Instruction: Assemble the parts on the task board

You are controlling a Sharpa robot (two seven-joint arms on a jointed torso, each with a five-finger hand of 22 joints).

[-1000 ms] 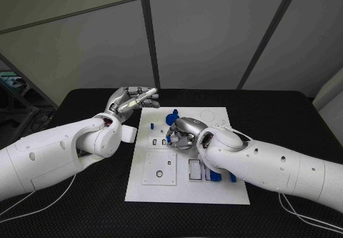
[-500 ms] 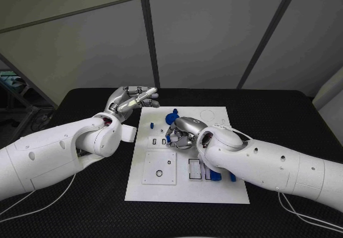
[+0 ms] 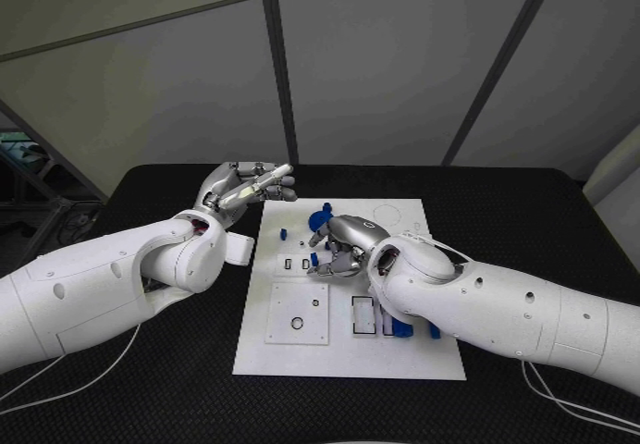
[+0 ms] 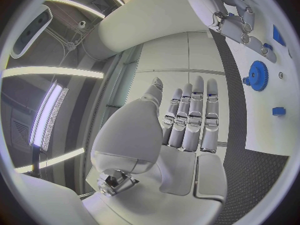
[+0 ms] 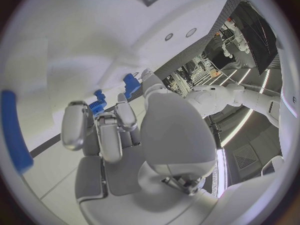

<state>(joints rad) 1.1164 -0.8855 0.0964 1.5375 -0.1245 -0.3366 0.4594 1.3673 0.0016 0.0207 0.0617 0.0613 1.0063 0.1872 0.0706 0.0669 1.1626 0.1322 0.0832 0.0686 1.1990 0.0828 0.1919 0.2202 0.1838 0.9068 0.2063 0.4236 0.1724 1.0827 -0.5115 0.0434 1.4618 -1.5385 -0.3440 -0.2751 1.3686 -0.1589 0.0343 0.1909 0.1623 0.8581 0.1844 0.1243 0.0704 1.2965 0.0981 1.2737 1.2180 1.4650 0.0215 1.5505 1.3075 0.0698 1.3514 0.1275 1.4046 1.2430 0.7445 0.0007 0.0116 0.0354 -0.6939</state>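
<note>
A black table (image 3: pixel 534 213) carries the white task board (image 3: pixel 400 356), a long plate running away from the robot down the middle. The left hand (image 3: pixel 244 190) hovers off the board's far left corner, above the table, its fingers (image 4: pixel 194 115) stretched out straight side by side and nothing in them. The right hand (image 3: pixel 341 248) sits low over the middle of the board with its fingers (image 5: pixel 106 130) curled in; whether they pinch a part cannot be told. A raised white panel (image 3: pixel 299 313) lies on the board's near left part. A blue gear (image 3: pixel 319 220) stands just beyond the right hand, toward the far end. Blue bars (image 3: pixel 396 327) lie beside the right forearm, near a slotted opening. A small blue block (image 3: pixel 284 234) rests near the board's left edge.
</note>
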